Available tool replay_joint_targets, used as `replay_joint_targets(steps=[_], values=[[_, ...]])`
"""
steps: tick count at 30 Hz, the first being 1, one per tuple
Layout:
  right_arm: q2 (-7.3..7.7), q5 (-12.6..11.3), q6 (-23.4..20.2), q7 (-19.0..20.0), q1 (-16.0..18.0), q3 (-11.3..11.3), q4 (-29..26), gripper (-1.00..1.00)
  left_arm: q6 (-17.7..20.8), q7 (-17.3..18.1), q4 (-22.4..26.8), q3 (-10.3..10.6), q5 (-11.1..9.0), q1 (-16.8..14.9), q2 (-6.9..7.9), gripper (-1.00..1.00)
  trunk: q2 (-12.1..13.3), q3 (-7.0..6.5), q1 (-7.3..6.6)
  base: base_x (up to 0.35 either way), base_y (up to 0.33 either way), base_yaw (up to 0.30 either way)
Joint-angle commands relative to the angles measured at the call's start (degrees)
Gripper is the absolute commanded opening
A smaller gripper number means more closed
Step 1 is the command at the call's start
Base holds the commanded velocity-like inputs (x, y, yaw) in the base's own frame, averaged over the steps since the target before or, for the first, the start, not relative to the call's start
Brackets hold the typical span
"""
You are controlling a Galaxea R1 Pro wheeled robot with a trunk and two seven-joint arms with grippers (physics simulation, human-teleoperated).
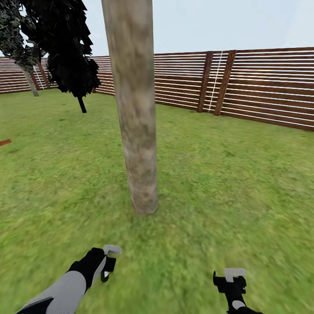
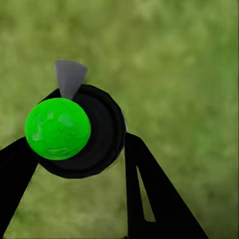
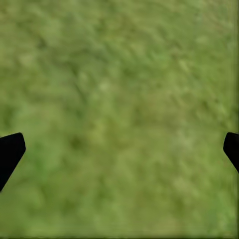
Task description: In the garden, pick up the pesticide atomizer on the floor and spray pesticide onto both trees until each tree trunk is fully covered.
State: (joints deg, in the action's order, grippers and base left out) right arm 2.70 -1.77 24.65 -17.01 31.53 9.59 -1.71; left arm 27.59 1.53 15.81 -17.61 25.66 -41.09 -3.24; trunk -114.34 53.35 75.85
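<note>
We held the atomizer clenched in our left gripper before the tree trunk; our right gripper (over grass) hung released.

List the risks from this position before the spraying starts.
1. The left hand grips the sprayer off-centre between its fingers, so it may slip or twist.
2. From the head camera the trunk shows one side; the far side could stay uncovered.
3. The trunk stands close ahead of both arms, so the open right hand might bump it while reaching.
</note>
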Motion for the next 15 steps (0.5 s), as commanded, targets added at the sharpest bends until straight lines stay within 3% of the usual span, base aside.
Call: replay_joint_targets(steps=[1, 4, 8, 10, 15], values=[[0.1, -0.2, 0.1, -0.3, -0.3, 0.5, 0.0, 1.0, 2.0, 0.2, 3.3, -0.6, 0.3, 0.2, -0.19, -1.0, 0.0, 0.05, 0.01, 0.276, -0.005, 0.0], [0.12, -0.2, 0.1, -0.4, -0.6, 0.4, 0.0, 1.0, 3.1, 0.3, 6.5, -0.6, 0.2, 0.4, -1.48, -1.0, 0.0, 0.05, 0.01, 0.278, -0.12, 0.0], [0.07, -1.6, 0.1, -0.3, -0.7, 0.3, 0.0, 1.0, 3.2, 0.3, 7.3, -0.6, 0.3, 0.5, -1.68, -1.0, 0.0, 0.05, 0.01, 0.131, -0.231, -0.027], [0.03, -3.4, 0.1, -0.3, -1.0, 0.3, 0.0, 1.0, 3.2, 0.2, 9.0, -0.7, 0.3, 0.7, -1.6, -1.0, 0.0, 0.05, 0.01, 0.05, -0.267, -0.219], [-0.09, -4.1, 0.1, -0.3, -1.1, 0.3, 0.0, 1.0, 3.3, 0.2, 9.9, -0.8, 0.3, 0.7, -1.5, -1.0, 0.0, 0.05, 0.01, 0.245, -0.181, -0.245]])
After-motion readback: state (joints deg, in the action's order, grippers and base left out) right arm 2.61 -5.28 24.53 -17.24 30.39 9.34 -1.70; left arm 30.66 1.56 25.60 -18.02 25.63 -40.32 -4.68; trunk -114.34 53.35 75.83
